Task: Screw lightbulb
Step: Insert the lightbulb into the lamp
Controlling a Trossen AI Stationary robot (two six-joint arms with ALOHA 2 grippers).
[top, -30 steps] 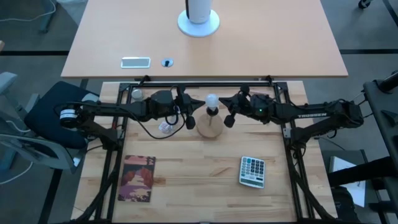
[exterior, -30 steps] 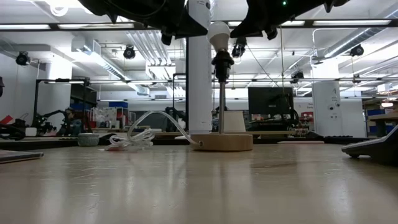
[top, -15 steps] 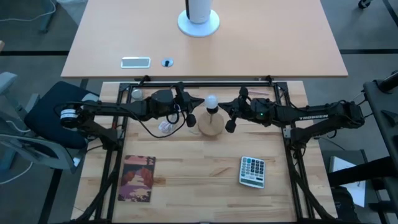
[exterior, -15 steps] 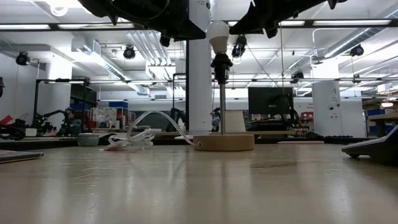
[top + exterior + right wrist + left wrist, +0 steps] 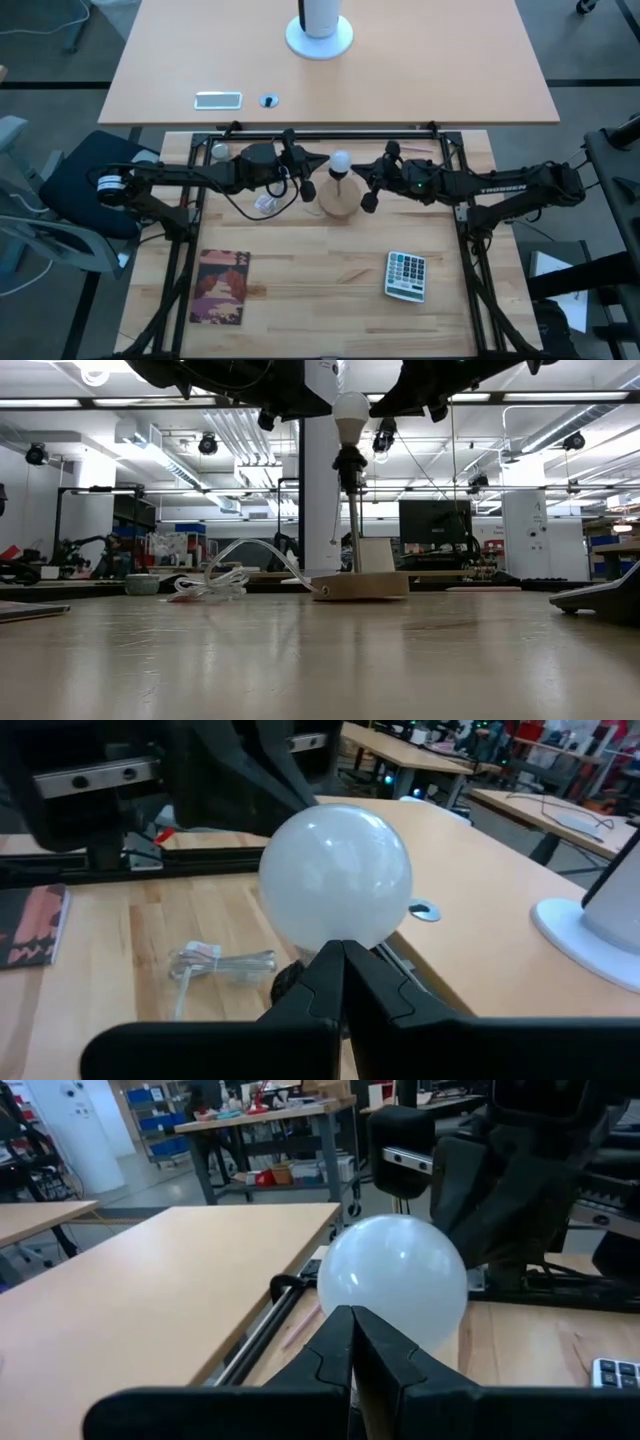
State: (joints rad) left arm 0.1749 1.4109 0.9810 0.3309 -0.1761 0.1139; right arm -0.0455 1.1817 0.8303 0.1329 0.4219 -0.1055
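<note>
High view: the lightbulb (image 5: pixel 341 160) sits on top of a small lamp stand with a round wooden base (image 5: pixel 338 203) mid-table, its long axis upright. The left gripper (image 5: pixel 304 178) lies just left of it and the right gripper (image 5: pixel 372 182) just right, about equally near; neither visibly touches the bulb.

Low view: the lightbulb (image 5: pixel 350 407) crowns the stand's thin post, which looks slightly tilted, with both grippers hanging level with it on either side.

Left wrist view: the fingers (image 5: pixel 330 1355) are pressed together, holding nothing, the lightbulb (image 5: pixel 392 1280) just beyond their tips.

Right wrist view: the fingers (image 5: pixel 335 982) are likewise closed and empty, the lightbulb (image 5: pixel 335 877) right ahead.
</note>
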